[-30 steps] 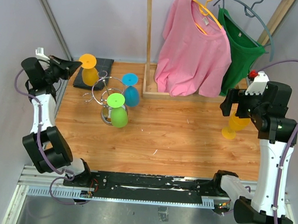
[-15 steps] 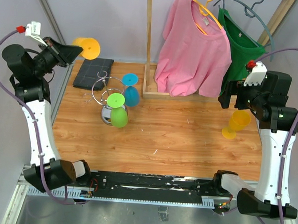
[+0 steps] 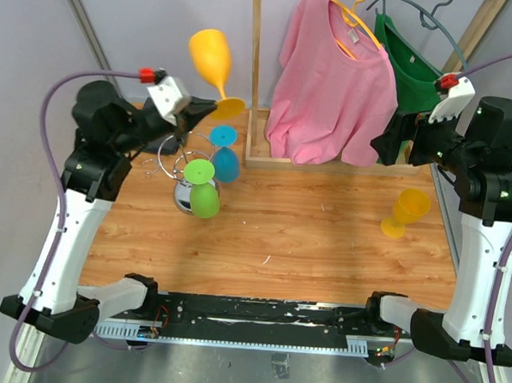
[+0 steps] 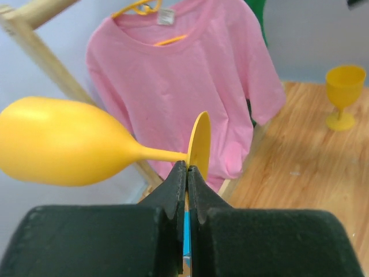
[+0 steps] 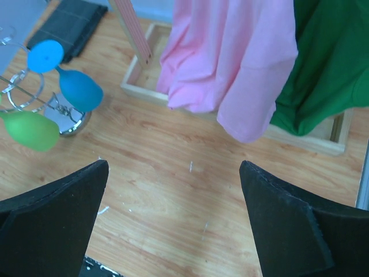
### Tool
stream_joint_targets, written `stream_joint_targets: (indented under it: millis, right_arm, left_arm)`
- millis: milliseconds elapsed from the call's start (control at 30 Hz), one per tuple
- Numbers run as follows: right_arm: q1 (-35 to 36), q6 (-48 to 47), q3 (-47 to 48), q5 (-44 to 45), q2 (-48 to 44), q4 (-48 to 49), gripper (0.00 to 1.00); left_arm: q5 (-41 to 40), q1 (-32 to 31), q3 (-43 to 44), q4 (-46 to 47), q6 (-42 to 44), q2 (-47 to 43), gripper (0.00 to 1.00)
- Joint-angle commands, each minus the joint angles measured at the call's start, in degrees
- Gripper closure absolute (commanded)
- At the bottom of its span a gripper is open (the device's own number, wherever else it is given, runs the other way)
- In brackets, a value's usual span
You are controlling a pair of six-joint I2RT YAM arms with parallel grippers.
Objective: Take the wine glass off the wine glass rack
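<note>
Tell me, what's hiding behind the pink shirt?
A green shirt peeks out behind the pink shirt. The pink one covers part of it, so that part stays hidden.

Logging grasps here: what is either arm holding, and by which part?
The left fingers pinch the yellow wine glass by the edge of its round foot; the right fingers hold nothing.

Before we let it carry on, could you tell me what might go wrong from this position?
The left hand pinches the yellow wine glass only by the thin edge of its foot, bowl sticking out sideways; it could pivot or slip. Held high beside the wooden clothes rack, its bowl may clip the post on a swing.
</note>
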Motion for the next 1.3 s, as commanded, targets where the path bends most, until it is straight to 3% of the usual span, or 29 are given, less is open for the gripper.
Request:
stream_joint_targets:
  millis: [0,133,500,900,1267]
  right_arm:
    - [0.8,4.5,6.7,-3.5,1.3,-0.1,0.02]
    - [0.8,6.9,11.9,-7.1,4.2,-3.4,0.01]
    - [0.8,7.1,13.9,-12.7,5.4,-5.2,0.01]
    - [1.8,4.3,10.9,-19.6,3.5,-8.5,0.01]
    - [12.6,3.2,-2.8,-14.2,-1.2,-9.6,0.02]
  left_arm:
    - [-12.6,-11.7,-2.5,-4.8,29.3,0.4,1.0]
    - [-18.3,-21.2,-8.5,-4.9,45.7,-0.8,1.0]
    - [-16.2,-35.1,-21.1,-4.8,69.2,-3.1,1.0]
    - [-9.5,-43.4,-30.1,-4.8,81.2,-2.8,1.0]
    - [-6.9,-44.2,-31.0,-3.5,85.0,-0.2,1.0]
